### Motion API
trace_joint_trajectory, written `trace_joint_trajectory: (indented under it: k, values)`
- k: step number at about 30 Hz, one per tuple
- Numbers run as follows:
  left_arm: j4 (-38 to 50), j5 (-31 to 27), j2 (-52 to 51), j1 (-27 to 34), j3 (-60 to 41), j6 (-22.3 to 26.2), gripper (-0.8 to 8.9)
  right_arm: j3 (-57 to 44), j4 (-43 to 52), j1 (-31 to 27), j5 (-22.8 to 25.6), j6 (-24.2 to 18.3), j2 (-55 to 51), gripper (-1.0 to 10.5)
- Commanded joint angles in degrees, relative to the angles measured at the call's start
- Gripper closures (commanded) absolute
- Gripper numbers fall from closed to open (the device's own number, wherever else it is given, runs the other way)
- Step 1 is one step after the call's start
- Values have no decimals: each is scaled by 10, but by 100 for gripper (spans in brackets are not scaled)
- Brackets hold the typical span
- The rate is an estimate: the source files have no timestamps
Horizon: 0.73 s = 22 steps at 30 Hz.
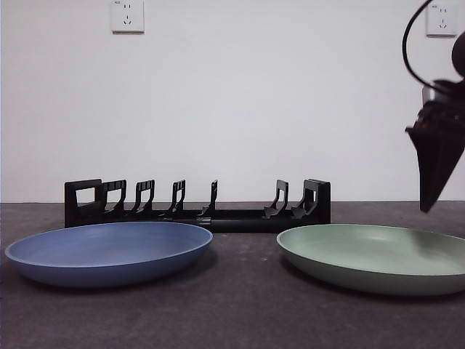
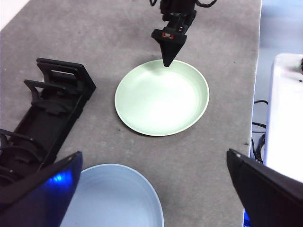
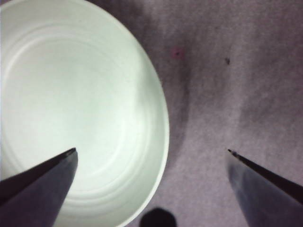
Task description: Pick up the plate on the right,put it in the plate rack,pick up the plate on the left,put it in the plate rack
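No text, label, brand or number can be read on anything here; the wall sockets' marks are too small.

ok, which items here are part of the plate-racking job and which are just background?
Job:
- round pale green plate, right gripper open, straddling its rim
- round blue plate
- long black plastic slotted plate rack
- left gripper, open, waiting

Background:
- white wall sockets
- grey table

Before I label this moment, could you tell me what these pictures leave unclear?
- Green plate: front view's right edge cuts it off.
- Blue plate: left wrist view's bottom edge crops it.
- Plate rack: far end hidden behind the left gripper.
- Right gripper: height above the plate's rim unclear.
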Motion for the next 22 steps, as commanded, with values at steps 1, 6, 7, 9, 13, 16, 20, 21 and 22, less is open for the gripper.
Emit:
trace_joint_trajectory:
  k: [1, 6, 7, 9, 13, 16, 20, 21, 22]
  values:
    - [0, -3, 3, -2, 1, 7, 153, 0, 8, 1, 2, 3, 22, 479]
    - [1, -3, 6, -2, 1, 12, 153, 0, 21, 3, 2, 3, 55, 481]
    - [1, -3, 6, -2, 1, 15, 154, 0, 23, 5, 4, 3, 60, 493]
    - [1, -7, 6, -2, 1, 16, 154, 0, 27, 8, 7, 2, 69, 581]
    - [1, -7, 6, -2, 1, 16, 154, 0, 39, 16, 6, 3, 80, 720]
    - [1, -7, 6, -2, 1, 16, 153, 0, 44, 16, 6, 2, 80, 872]
    - [1, -7, 6, -2, 1, 16, 154, 0, 48, 16, 4, 2, 80, 958]
    - [1, -7, 6, -2, 1, 16, 154, 0, 49, 16, 4, 1, 80, 959]
    - [1, -7, 6, -2, 1, 16, 153, 0, 51, 16, 4, 0, 80, 959]
